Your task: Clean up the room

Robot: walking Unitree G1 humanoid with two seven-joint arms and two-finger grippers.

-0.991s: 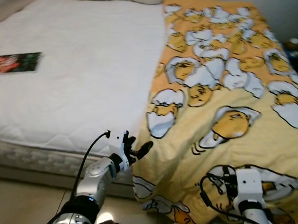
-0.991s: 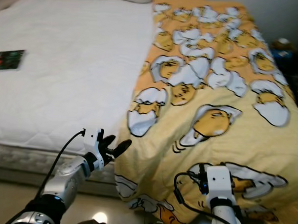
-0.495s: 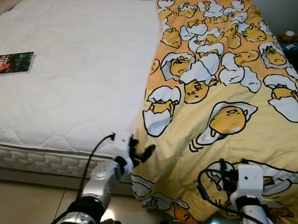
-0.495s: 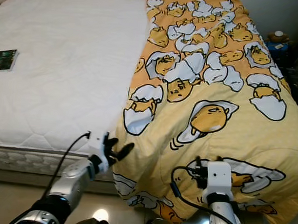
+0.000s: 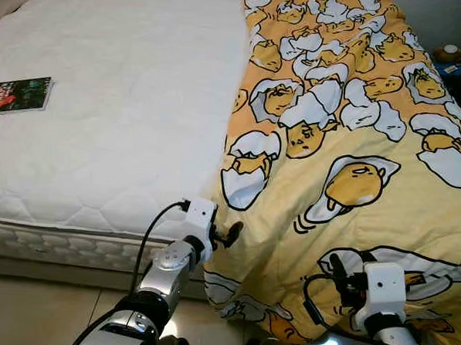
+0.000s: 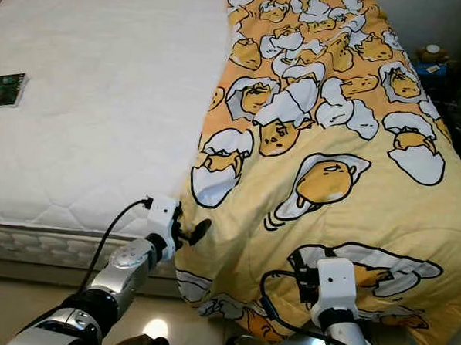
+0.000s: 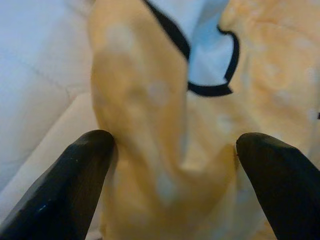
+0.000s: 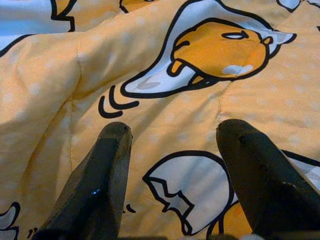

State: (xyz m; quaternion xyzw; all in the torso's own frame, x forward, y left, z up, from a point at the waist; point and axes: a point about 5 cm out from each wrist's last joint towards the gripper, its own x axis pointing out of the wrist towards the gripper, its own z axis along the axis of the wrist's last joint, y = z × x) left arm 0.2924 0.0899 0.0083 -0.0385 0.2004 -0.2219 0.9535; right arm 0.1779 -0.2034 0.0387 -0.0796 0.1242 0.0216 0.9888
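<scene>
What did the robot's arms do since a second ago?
The left gripper moved down at the blanket's edge, its open fingers now either side of a fold. The right gripper stayed over the blanket, also open. The book on the mattress stayed put.

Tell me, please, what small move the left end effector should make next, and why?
Probably close. The left end effector is open with a fold of the blanket's edge between its fingers, at the mattress's front edge, so closing should grip it.

White mattress (image 5: 118,112) with yellow blanket (image 5: 355,148), magazine (image 5: 18,95).
</scene>
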